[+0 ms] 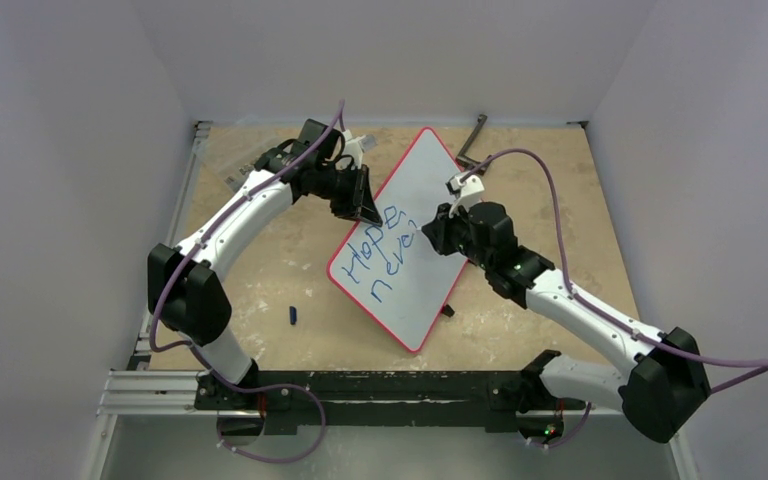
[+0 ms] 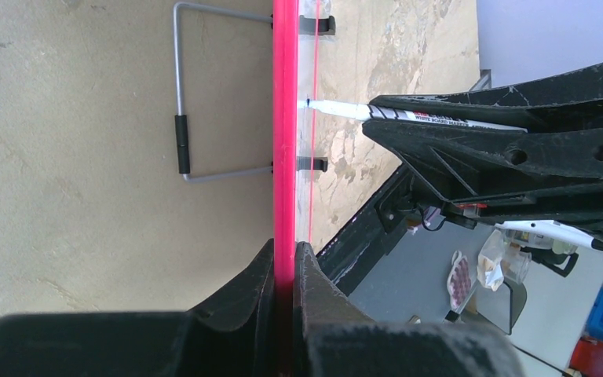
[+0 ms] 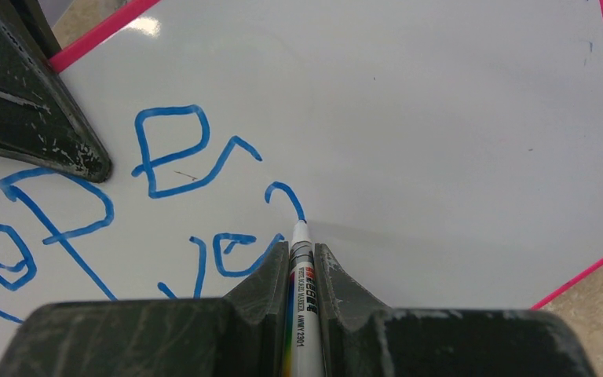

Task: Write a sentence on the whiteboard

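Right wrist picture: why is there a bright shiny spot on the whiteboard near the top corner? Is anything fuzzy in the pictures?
Right wrist view: it is glare, light bouncing off the glossy whiteboard; the right gripper looks fuzzy, the marker tip sharp. Left wrist view: the left gripper is blurred, the red rim crisp. Top view: even light, soft shadows.

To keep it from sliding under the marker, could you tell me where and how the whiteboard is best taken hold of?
Grip the thin red rim of the whiteboard on the edge toward the left arm, coming in from outside that edge with one finger on each face. The board is flat and thin, and this leaves its white surface to the marker. The left gripper is shut on it there.
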You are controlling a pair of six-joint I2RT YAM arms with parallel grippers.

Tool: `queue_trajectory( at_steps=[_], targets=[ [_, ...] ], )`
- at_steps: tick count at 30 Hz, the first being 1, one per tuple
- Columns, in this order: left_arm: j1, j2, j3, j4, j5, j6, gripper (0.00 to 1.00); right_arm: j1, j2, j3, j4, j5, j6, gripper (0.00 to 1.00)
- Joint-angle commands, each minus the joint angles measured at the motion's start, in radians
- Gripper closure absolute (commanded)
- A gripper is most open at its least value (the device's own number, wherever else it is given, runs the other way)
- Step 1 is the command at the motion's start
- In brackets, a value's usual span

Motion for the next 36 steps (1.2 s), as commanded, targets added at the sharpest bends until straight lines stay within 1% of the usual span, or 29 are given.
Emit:
queue_trajectory(
  at_steps=[1, 7, 12, 26, 36],
  targets=[
    [0.005, -0.06, 0.03, 0.014, -0.076, 0.034, 1.0, 0.002, -0.029, -0.041, -0.008, -0.011, 0.033, 1.0],
    [0.006, -0.059, 0.031, 0.014, -0.073, 0.032, 1.0, 0.002, -0.06, -0.077, -0.003, -0.028, 0.064, 1.0],
    [0.005, -0.059, 0.031, 0.015, -0.074, 0.032, 1.0, 0.002, -0.062, -0.067, -0.005, -0.037, 0.071, 1.0],
    [0.006, -0.061, 0.032, 0.014, -0.074, 0.033, 1.0, 0.002, -0.011, 0.029, -0.009, -0.021, 0.035, 1.0],
    [0.006, -0.063, 0.031, 0.014, -0.07, 0.032, 1.0, 0.001, 0.055, 0.106, -0.007, 0.008, 0.009, 1.0]
  ],
)
